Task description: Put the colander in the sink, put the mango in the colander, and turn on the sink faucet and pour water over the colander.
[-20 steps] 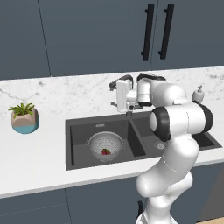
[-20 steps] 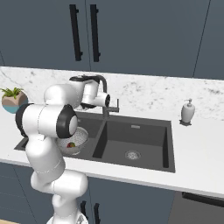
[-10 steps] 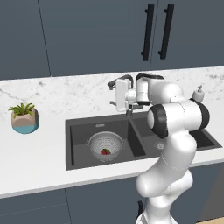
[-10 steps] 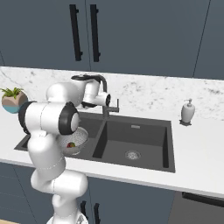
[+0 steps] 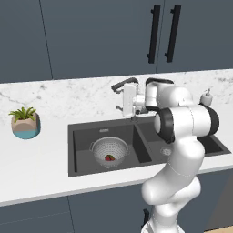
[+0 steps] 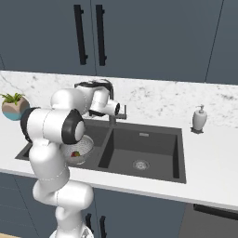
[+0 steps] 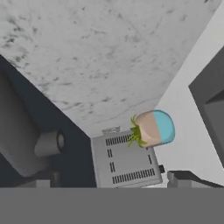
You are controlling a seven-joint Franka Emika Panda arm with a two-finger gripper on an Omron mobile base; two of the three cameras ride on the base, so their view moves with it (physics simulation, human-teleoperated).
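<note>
The silver-grey colander (image 5: pixel 109 151) sits in the left basin of the dark sink (image 5: pixel 191 157), with the reddish mango (image 5: pixel 109 158) lying in its bottom. In the right base view my arm partly covers the colander (image 6: pixel 78 152). The dark sink faucet (image 5: pixel 119 85) stands behind the divider, its spout bent toward the left. My gripper (image 5: pixel 125 99) is open at the faucet, up near the post (image 6: pixel 113 120). In the hand view the fingertips (image 7: pixel 43 180) stand wide apart, and a dark faucet part (image 7: pixel 48 143) lies beside the left one. No water shows.
A potted plant (image 5: pixel 25 123) stands on the counter left of the sink. A white soap dispenser (image 5: pixel 207 97) stands at the back right. Past the plant (image 7: pixel 153 127), the hand view shows a grey slotted appliance (image 7: pixel 124 162). Dark cabinets (image 5: pixel 136 32) hang above.
</note>
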